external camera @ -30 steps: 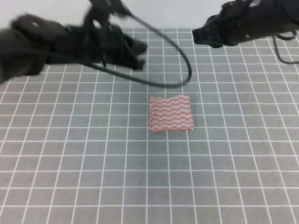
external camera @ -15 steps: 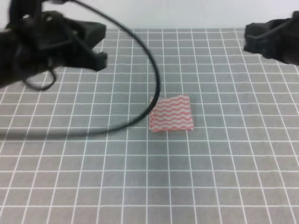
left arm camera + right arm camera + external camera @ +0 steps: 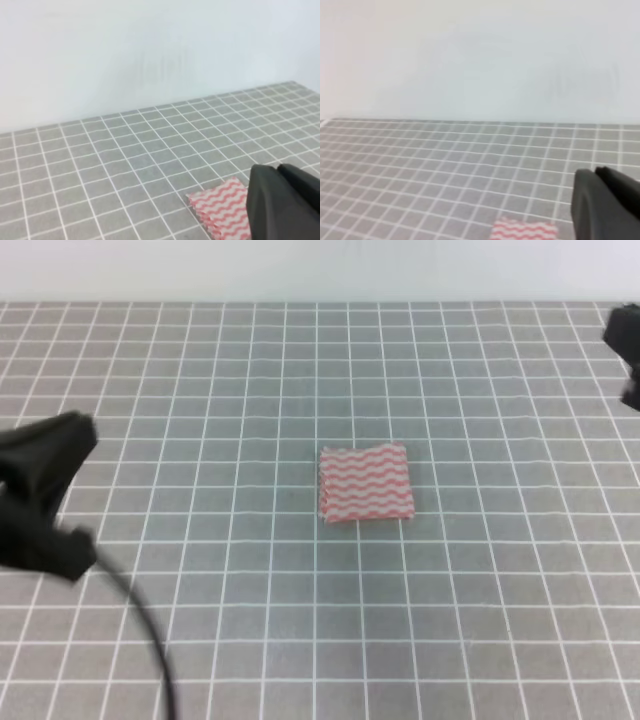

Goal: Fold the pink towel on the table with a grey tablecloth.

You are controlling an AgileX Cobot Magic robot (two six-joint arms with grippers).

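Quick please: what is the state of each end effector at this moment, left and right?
Left end effector: holds nothing, well apart from the pink towel; open or closed cannot be told.
Right end effector: only partly in view, holds nothing visible; state cannot be told.

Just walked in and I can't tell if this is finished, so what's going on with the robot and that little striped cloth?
Nothing is being handled right now. The pink towel lies alone as a small folded pad near the middle of the table with a grey tablecloth. The left gripper sits off at the left edge of the high view and the right gripper at the far right edge, both well clear of the cloth. Whether their jaws are open is not visible.
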